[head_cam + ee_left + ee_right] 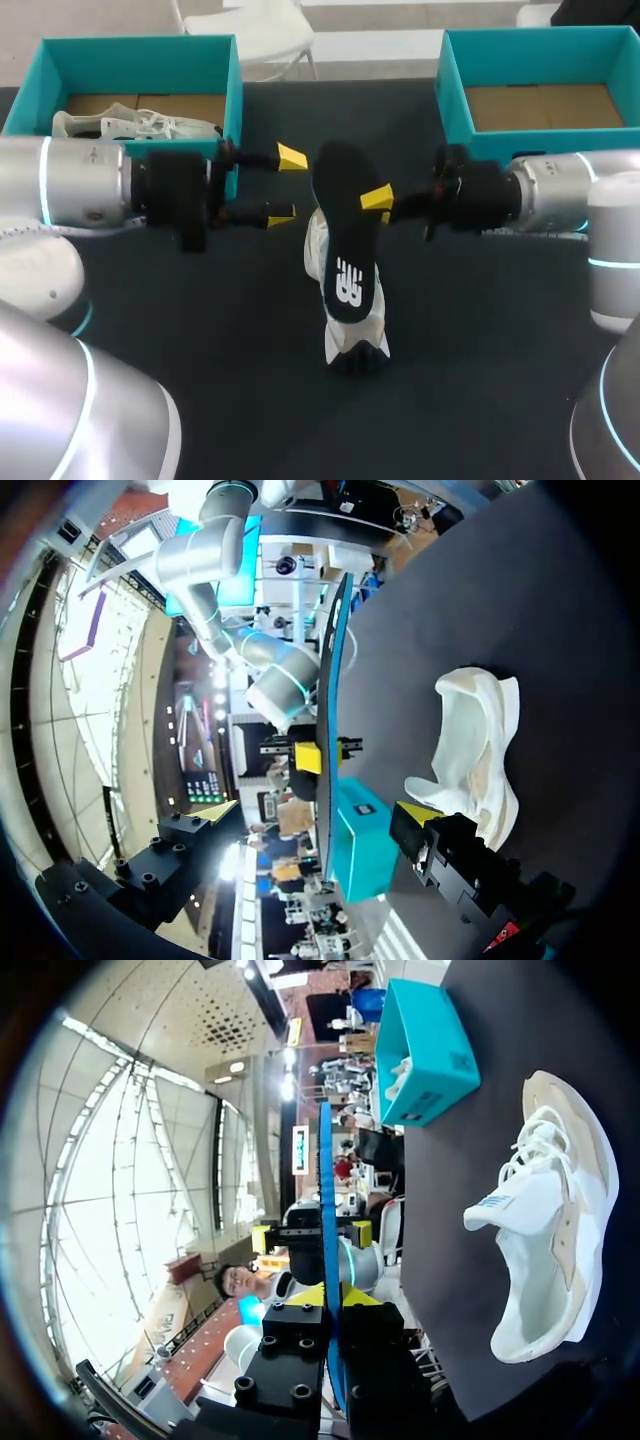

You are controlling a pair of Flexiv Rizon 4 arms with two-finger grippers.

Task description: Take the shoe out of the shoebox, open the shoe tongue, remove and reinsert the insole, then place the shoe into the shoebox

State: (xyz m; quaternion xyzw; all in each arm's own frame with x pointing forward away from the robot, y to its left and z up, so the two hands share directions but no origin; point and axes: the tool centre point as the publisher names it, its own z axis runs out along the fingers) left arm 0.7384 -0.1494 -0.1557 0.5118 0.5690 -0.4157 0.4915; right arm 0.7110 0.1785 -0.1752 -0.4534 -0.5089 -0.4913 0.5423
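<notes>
A black insole (345, 240) hangs lengthwise over the white shoe (316, 246), which stands upright mid-table. My right gripper (377, 200) is shut on the insole's right edge. In the right wrist view the insole (327, 1210) runs edge-on as a thin blue strip out of that gripper (332, 1298), with the shoe (550, 1220) beside it on the cloth. My left gripper (286, 185) stands open just left of the insole, touching nothing. The left wrist view shows the insole (335, 680) edge-on ahead of the open left gripper (320, 815), and the shoe (475, 740) off to one side.
A teal shoebox (235, 90) at the back left holds a second white shoe (140, 125). Another teal shoebox (450, 85) at the back right shows only its bare cardboard floor. The dark table cloth (480, 380) spreads in front of both arms.
</notes>
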